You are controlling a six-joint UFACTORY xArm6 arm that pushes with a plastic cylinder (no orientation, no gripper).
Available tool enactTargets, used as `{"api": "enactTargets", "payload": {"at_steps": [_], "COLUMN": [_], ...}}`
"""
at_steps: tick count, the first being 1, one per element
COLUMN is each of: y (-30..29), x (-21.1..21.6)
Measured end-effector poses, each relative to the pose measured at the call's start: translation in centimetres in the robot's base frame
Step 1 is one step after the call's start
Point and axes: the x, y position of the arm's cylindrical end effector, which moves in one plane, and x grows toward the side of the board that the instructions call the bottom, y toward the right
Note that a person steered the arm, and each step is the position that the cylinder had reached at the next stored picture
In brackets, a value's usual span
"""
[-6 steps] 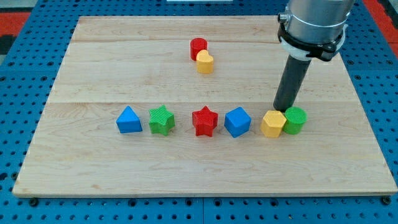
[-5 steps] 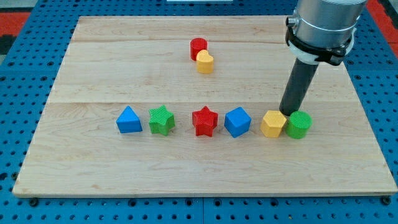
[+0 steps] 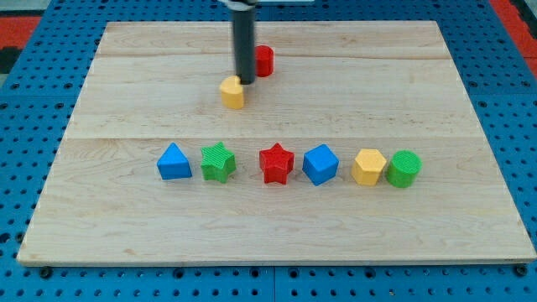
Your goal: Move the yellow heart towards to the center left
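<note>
The yellow heart (image 3: 232,92) lies on the wooden board (image 3: 126,101) in its upper middle part, left of the red cylinder (image 3: 263,60). My tip (image 3: 244,81) stands at the heart's upper right edge, touching it, between the heart and the red cylinder. The rod rises straight up to the view's top.
A row of blocks runs across the lower middle of the board: blue triangle (image 3: 174,161), green star (image 3: 218,161), red star (image 3: 276,164), blue cube (image 3: 320,164), yellow hexagon (image 3: 368,166), green cylinder (image 3: 404,169). Blue pegboard surrounds the board.
My tip has left the yellow hexagon and green cylinder at the right and moved to the upper middle. The yellow heart has slid left and down, away from the red cylinder.
</note>
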Motion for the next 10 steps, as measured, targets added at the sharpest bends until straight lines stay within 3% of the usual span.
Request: {"api": "enactTargets", "payload": {"at_steps": [1,2,3,6,7,8,9,10], "y": [-2.9,4.1,5.4,-8.0,-3.9,-6.5,-9.6,-12.9], "x": [1.7,2.2,3.6,7.3,4.0,1.9,7.0,7.3]}}
